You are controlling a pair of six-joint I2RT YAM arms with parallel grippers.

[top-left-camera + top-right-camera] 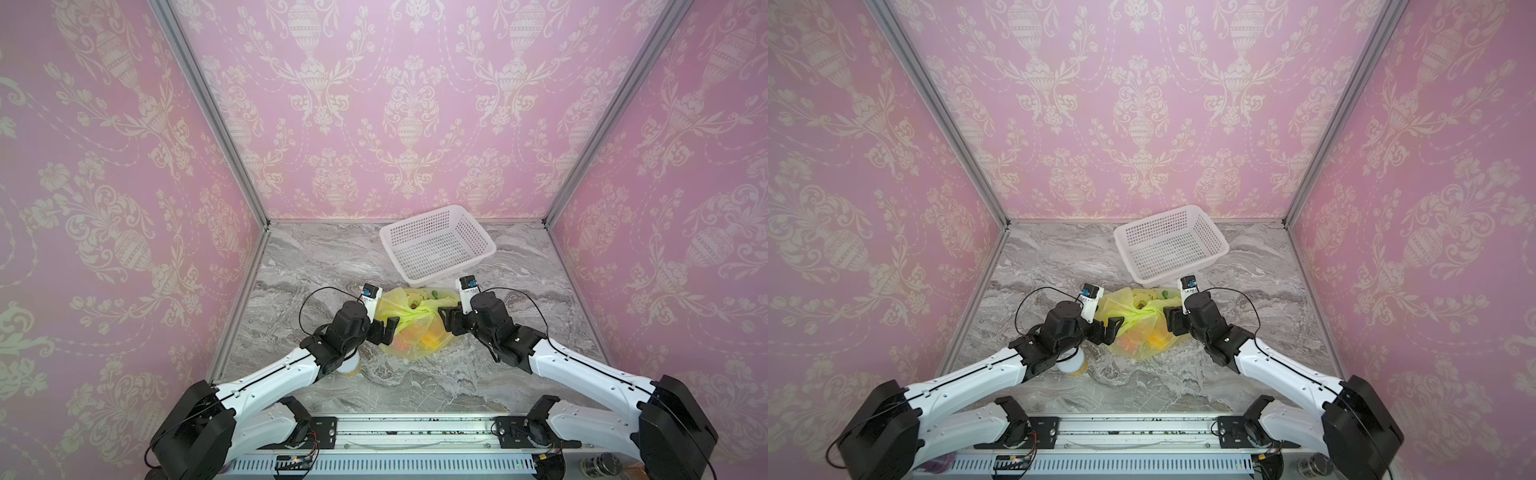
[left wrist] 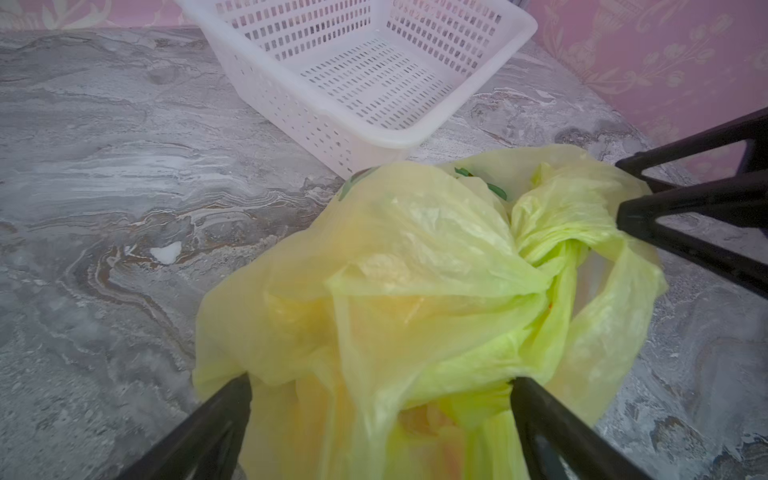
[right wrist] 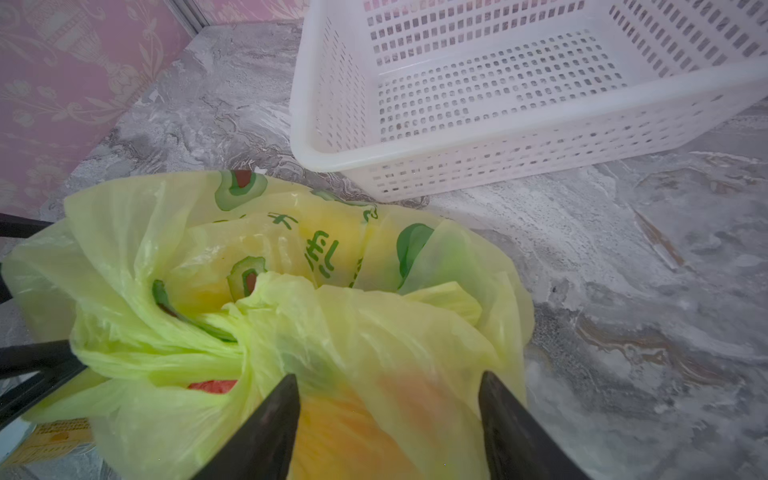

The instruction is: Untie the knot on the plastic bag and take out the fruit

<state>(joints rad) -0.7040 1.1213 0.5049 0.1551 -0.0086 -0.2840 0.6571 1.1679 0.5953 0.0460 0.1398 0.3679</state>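
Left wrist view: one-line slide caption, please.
Open left gripper straddles the yellow-green plastic bag, knot tied, empty white basket beyond.

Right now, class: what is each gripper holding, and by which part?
Nothing: left gripper and right gripper both stand open, straddling the plastic bag.

Basket just behind bag; can front-left.

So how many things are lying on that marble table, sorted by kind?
Baskets: 1, the white basket, with nothing in it.
Bags: 1, the yellow-green bag, still tied.
Cans: 1, the can, half hidden under the left arm.
Fruit: only blurred coloured shapes inside the bag, too unclear to count.
Total: 3, not counting the fruit.
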